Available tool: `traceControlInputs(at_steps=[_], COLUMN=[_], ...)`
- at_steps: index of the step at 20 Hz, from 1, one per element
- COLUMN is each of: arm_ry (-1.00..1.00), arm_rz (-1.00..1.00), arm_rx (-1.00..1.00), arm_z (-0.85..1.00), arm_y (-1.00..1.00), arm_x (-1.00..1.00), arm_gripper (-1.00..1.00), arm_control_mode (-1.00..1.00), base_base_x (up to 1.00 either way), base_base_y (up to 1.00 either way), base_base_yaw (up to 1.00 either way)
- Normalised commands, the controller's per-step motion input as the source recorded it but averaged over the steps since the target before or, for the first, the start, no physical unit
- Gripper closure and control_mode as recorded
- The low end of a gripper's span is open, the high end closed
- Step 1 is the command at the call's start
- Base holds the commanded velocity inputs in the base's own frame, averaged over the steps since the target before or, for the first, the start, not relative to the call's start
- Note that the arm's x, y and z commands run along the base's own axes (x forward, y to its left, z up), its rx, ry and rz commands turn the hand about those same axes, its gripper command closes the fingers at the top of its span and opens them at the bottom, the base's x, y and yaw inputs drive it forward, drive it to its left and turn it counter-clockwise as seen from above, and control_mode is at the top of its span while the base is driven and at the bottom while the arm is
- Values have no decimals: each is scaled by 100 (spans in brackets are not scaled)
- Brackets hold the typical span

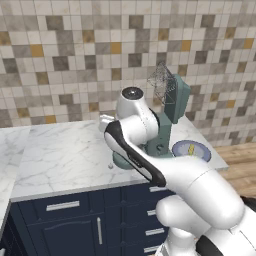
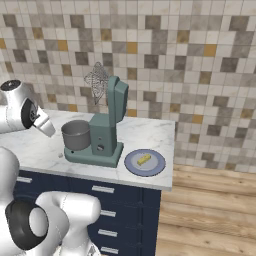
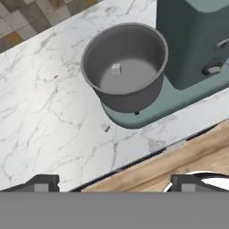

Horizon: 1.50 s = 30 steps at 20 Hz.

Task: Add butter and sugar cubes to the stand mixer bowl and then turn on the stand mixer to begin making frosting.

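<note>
One sugar cube (image 3: 105, 128) lies just beside the stand mixer bowl (image 3: 125, 85).

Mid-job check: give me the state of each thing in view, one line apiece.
Stand mixer: head tilted up, whisk raised clear of the bowl.
Bowl: upright on the mixer base, one sugar cube inside.
Second sugar cube: on the counter beside the mixer base, outside the bowl.
Butter: lying on the plate, not yet added.
Gripper: open, holding nothing, above the counter edge.
</note>
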Motion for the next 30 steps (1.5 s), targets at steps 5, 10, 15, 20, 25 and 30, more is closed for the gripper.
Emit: traceControlInputs(at_steps=[5,10,15,20,25,30], arm_ry=[0,1,3,3,4,3], arm_rz=[0,0,0,0,-3,-5], arm_rx=[-1,-1,0,0,0,0], arm_z=[-26,-48,-47,-43,-37,-31], arm_y=[0,0,3,5,25,21], arm_x=[-18,5,28,36,23,26], arm_gripper=[-100,-100,-100,-100,-100,-100], arm_control_mode=[-100,-100,-100,-100,-100,-100], base_base_x=[0,0,0,0,0,0], base_base_y=[0,0,0,0,0,0], base_base_yaw=[0,0,0,0,0,0])
